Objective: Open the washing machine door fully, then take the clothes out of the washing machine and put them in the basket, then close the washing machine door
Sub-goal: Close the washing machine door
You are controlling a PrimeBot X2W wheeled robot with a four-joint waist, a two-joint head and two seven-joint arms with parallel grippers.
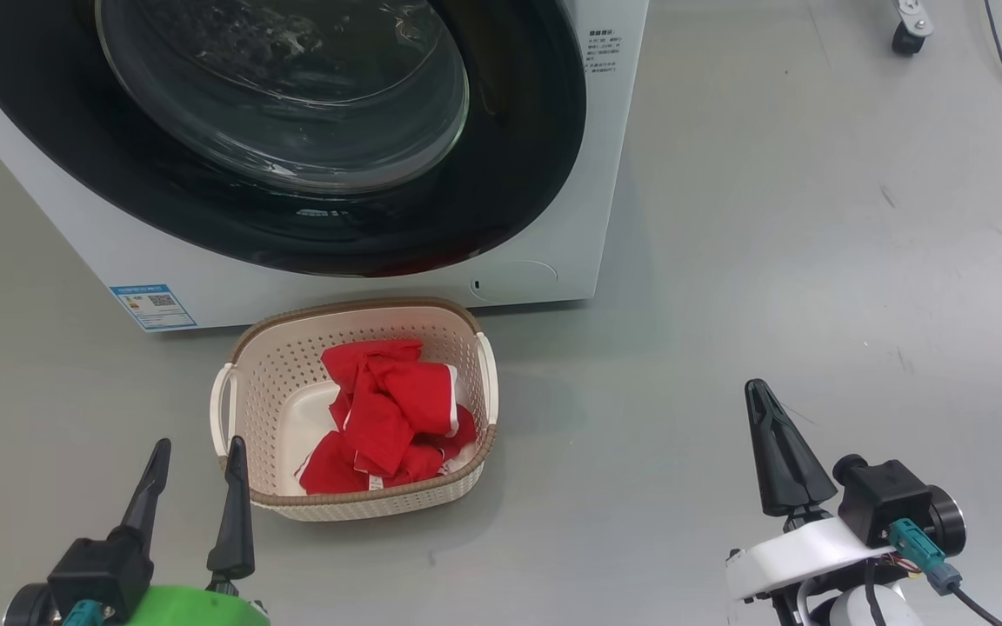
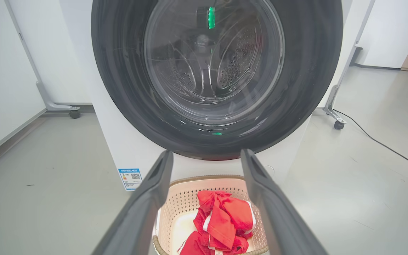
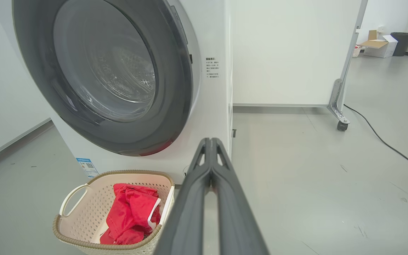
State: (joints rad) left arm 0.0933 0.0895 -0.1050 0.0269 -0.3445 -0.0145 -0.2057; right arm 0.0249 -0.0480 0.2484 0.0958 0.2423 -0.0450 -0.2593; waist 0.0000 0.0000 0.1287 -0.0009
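The white washing machine [image 1: 553, 174] [image 3: 211, 117] stands ahead with its round black-rimmed door [image 1: 310, 130] [image 2: 214, 78] [image 3: 112, 78] lying flat against its front. Before it on the floor sits the cream basket [image 1: 270, 374] [image 2: 186, 202] [image 3: 83, 212], with the red clothes [image 1: 384, 413] [image 2: 225, 219] [image 3: 129, 212] bunched inside. My left gripper [image 1: 199, 448] [image 2: 207, 156] hangs open just left of the basket, nothing between its fingers. My right gripper [image 1: 758, 387] [image 3: 211, 141] is shut on nothing, over bare floor to the basket's right.
Grey floor spreads out to the right. A white partition on castors [image 3: 338, 124] [image 2: 338, 124] stands behind the machine, with a black cable [image 3: 384, 141] trailing over the floor. Another castor [image 2: 73, 114] sits at the left wall. Boxes and a dark bin [image 3: 400, 42] lie far off.
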